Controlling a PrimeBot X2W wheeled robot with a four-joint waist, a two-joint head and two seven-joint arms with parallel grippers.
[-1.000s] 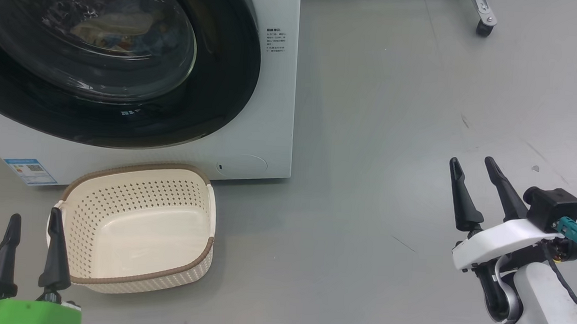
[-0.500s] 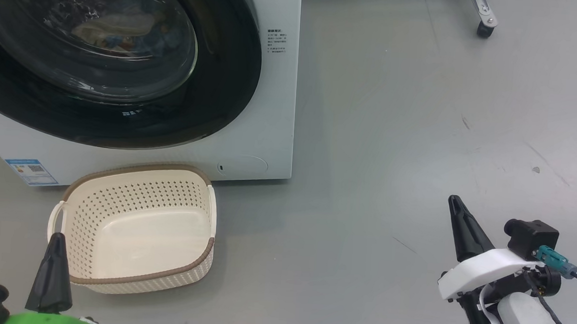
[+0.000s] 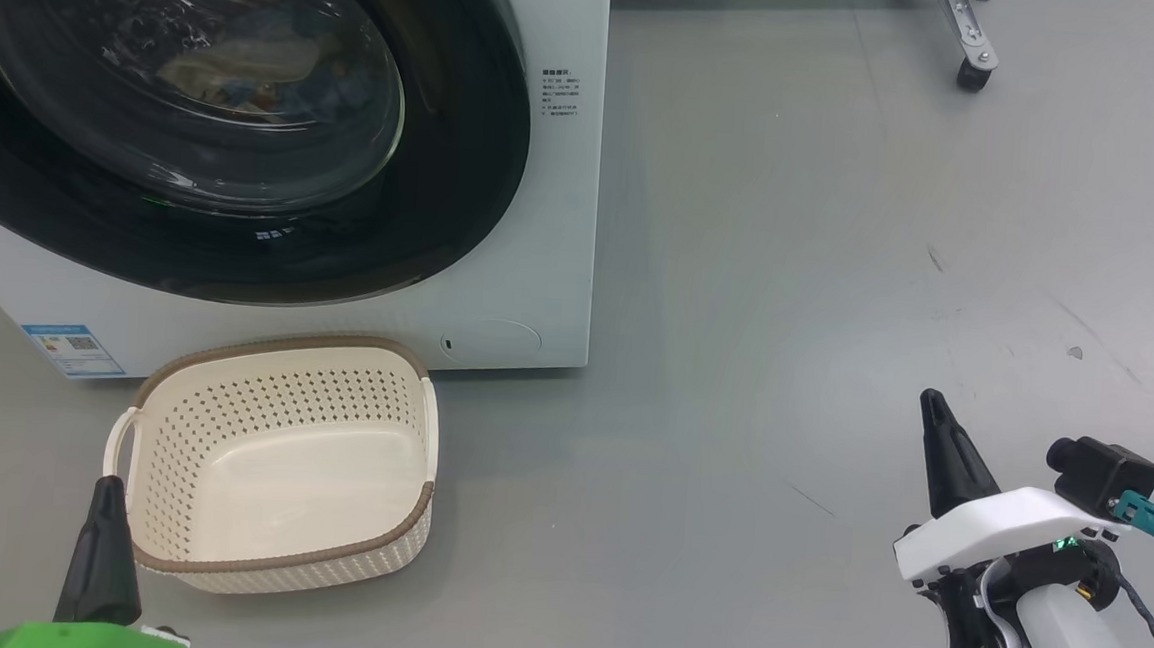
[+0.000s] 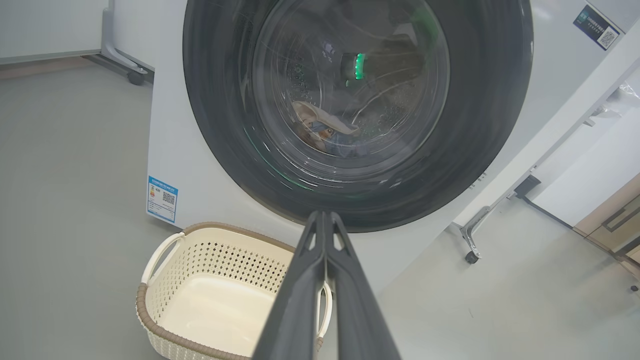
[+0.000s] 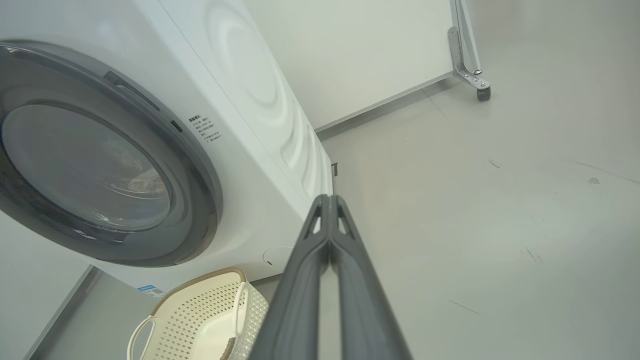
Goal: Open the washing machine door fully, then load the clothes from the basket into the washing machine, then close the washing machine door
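At the lower left, the left gripper (image 3: 109, 496) has its long dark jaws pressed together on nothing, just beside the near left corner of the small cream perforated plastic basket (image 3: 285, 344) with a brown woven-look rim, which stands on the grey floor (image 3: 790, 277) close against the big white front-loading washing machine (image 3: 554, 212). The machine's large round door (image 3: 466, 177), glossy black rim around clear bulging glass, lies shut, and the blue, orange-printed and cream clothes (image 3: 242, 68) show through it. At the lower right, well apart from the machine, the right gripper (image 3: 930, 401) is likewise closed and holds nothing.
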